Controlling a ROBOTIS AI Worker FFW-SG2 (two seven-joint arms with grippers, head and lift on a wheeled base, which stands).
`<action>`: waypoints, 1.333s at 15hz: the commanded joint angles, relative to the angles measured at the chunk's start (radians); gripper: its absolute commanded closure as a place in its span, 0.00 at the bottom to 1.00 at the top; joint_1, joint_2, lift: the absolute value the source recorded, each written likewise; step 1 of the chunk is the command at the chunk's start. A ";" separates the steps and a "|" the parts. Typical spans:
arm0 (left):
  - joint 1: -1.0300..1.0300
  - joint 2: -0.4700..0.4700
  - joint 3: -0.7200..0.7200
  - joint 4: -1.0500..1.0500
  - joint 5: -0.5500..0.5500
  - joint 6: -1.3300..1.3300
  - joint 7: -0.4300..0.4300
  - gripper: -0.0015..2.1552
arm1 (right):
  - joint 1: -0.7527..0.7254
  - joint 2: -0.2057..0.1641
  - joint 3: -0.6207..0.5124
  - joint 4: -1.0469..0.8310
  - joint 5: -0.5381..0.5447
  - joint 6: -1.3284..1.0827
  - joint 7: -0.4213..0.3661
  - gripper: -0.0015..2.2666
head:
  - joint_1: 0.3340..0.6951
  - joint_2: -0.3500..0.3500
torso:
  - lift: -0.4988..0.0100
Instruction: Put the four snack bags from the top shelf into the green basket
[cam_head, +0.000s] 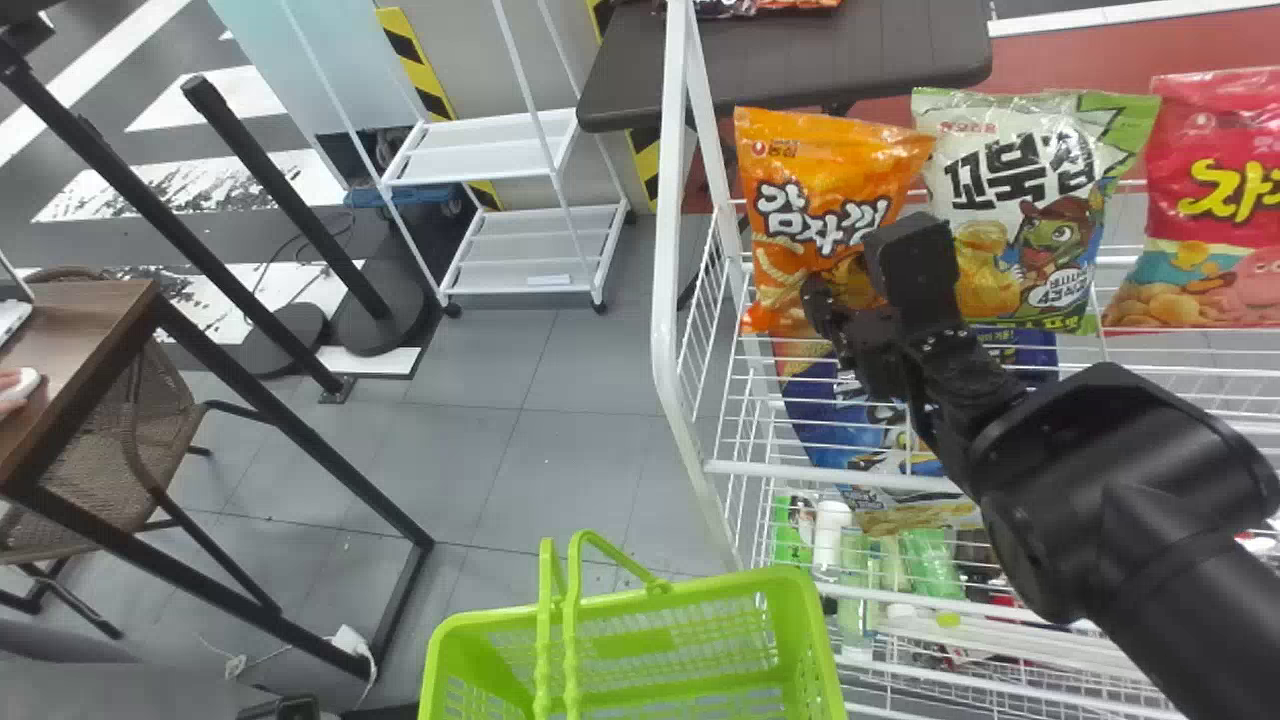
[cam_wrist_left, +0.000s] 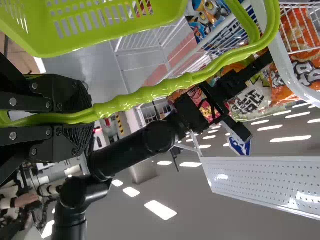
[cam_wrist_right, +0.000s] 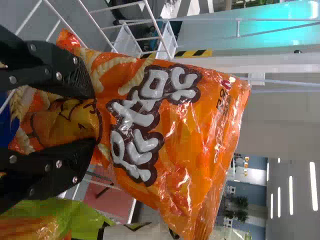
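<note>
The orange snack bag (cam_head: 825, 165) stands at the left end of the top shelf, its printed front toward the robot. The right hand (cam_wrist_right: 93, 119) is at the bag's lower front; I cannot tell whether it has a grip on it. Just right of it stands the white-and-green bag (cam_head: 1010, 220), then the red bag (cam_head: 1215, 190).

The step in hand looks to be taking the orange bag, with the transfer to the basket ahead. The glossy, puffed film could slide out if only a shallow fold of the front is caught, and a forward push could tip the bag back. Its near neighbour could be dragged askew if the hand swings right as it lifts. On the way left, the bag may snag on the white rack's end post (cam_head: 668, 300) unless it is raised and drawn toward the robot first.

The green basket (cam_head: 630, 605) is nearer and to the left, beside the rack. The left hand (cam_wrist_left: 89, 116) holds a basket handle (cam_wrist_left: 165, 87) between its fingers. The handles rise over the basket's opening, so a bag let go too high or too far left might lodge against them, or set the basket swinging.
</note>
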 joint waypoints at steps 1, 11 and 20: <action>0.001 -0.003 0.003 0.000 0.003 0.000 -0.010 1.00 | 0.004 0.001 0.003 -0.006 0.018 0.004 -0.001 0.99 | 1.00 1.00 | 0.98; -0.017 -0.003 0.032 0.018 0.020 0.000 -0.010 1.00 | 0.190 0.001 -0.026 -0.298 0.165 0.080 -0.010 0.99 | 1.00 1.00 | 0.98; -0.135 -0.003 0.052 0.018 -0.010 0.120 -0.010 1.00 | 0.563 0.001 -0.122 -0.852 0.224 0.384 -0.018 0.99 | 1.00 1.00 | 0.98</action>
